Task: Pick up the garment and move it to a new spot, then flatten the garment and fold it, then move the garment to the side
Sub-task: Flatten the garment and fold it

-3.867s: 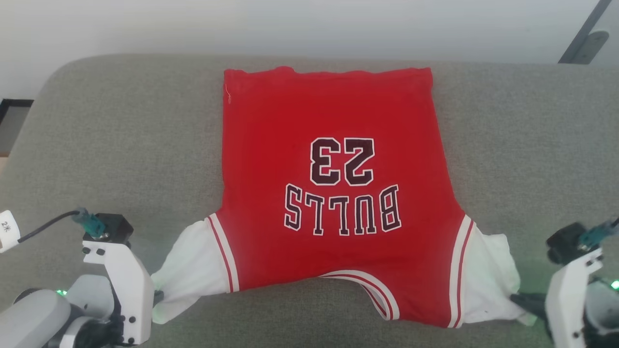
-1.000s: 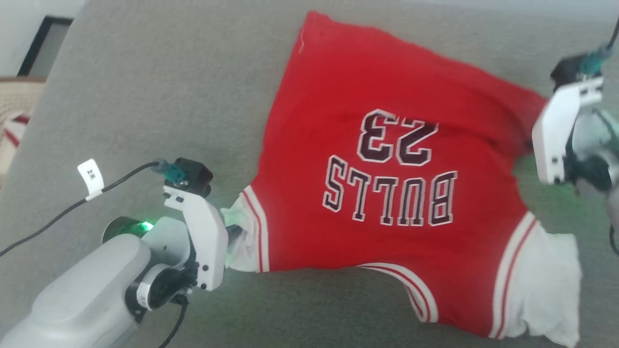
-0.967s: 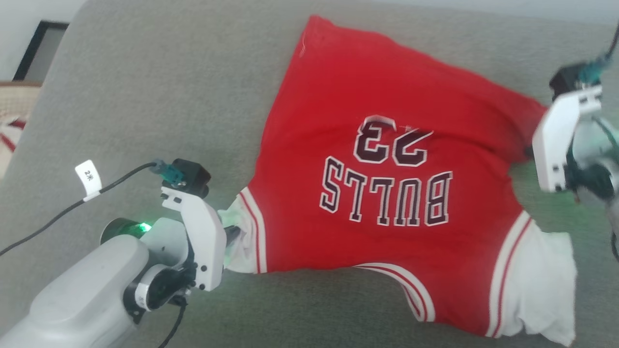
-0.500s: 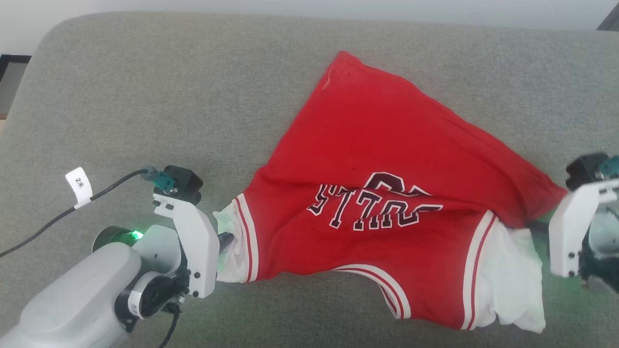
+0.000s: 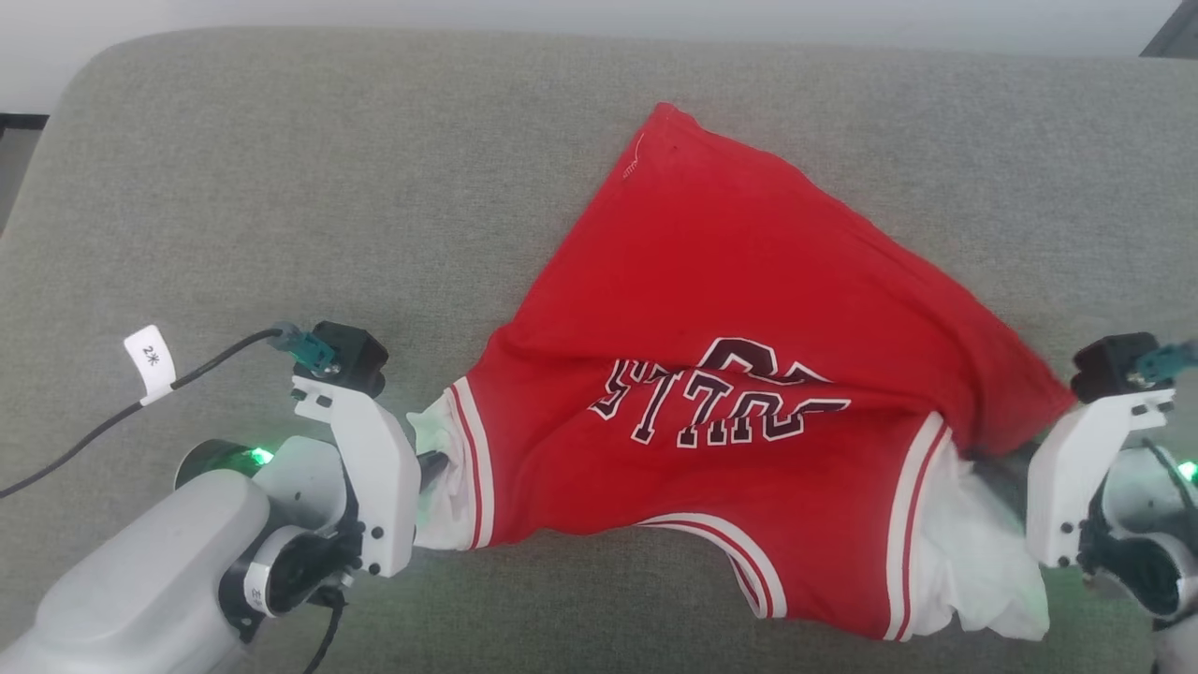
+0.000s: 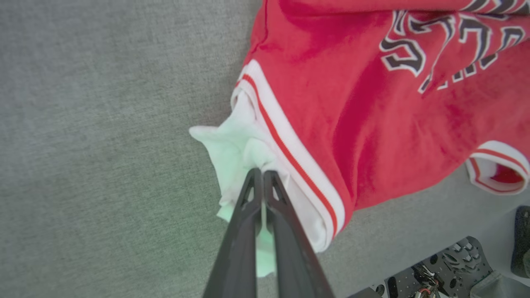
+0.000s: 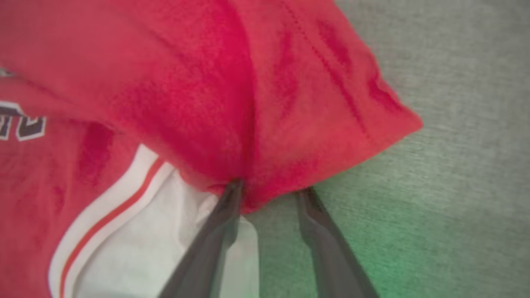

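The grey cushion (image 5: 234,187) carries the garment (image 5: 711,309), which lies right of its middle, spread out but not flat. 1 far hem corner lies drawn down the right side to the near right sleeve, making a diagonal first fold. Relocating and flattening look done and folding looks just begun; the remaining folds and the move aside are left. The left gripper (image 6: 261,176) has its fingers pressed together on the white left sleeve. The right gripper (image 7: 269,186) has its fingers spread, with the red corner at their tips, unpinched.
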### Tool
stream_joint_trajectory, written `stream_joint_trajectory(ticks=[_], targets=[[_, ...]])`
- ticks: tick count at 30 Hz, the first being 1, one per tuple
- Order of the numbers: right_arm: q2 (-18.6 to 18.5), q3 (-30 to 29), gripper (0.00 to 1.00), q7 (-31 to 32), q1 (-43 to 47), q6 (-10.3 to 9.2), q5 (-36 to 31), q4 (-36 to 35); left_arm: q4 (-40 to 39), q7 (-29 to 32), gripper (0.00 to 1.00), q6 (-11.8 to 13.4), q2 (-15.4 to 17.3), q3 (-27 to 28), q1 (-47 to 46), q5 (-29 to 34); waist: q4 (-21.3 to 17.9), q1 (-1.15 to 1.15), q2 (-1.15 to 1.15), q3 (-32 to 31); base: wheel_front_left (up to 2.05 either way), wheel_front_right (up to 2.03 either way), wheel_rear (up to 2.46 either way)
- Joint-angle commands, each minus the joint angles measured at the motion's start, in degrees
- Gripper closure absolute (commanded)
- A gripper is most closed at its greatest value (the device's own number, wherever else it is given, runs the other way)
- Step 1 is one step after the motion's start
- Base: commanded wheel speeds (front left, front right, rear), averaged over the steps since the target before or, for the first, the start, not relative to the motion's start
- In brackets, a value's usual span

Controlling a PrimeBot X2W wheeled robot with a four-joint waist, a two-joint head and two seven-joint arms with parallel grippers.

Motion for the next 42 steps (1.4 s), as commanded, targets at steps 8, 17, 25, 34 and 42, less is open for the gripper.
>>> stream_joint_trajectory(ticks=[8,17,25,34,42], targets=[[0.9,-3.8,0.00,3.1,3.1,-0.06,-2.2,-12.0,-0.4,-0.3,1.00,0.2,0.6,0.3,0.6,-0.1,-0.4,0.00,0.00,-0.5,0.00,0.00,0.00],[1.4,-3.4,0.00,2.4,-3.1,-0.06,-3.4,-19.8,-1.5,-0.2,1.00,0.0,-0.5,-0.3,-0.6,0.6,1.9,0.00,0.00,0.3,0.00,0.00,0.00],[1.0,4.7,0.00,-3.7,-19.0,-0.06,-3.6,-6.4,-1.6,-0.3,1.00,-0.9,-2.8,-1.2,-2.6,1.7,5.7,0.00,0.00,2.0,0.00,0.00,0.00],[0.5,14.7,0.00,-9.4,-35.3,-0.07,-3.4,16.1,0.6,-0.4,1.00,-3.1,-6.9,-3.0,-5.0,2.3,11.1,0.00,0.00,3.5,0.00,0.00,0.00],[1.0,22.6,0.00,-11.6,-46.6,-0.08,-3.4,34.7,4.2,-1.0,1.00,-5.9,-10.9,-4.6,-6.9,2.7,15.8,0.00,0.00,5.0,0.00,0.00,0.00]])
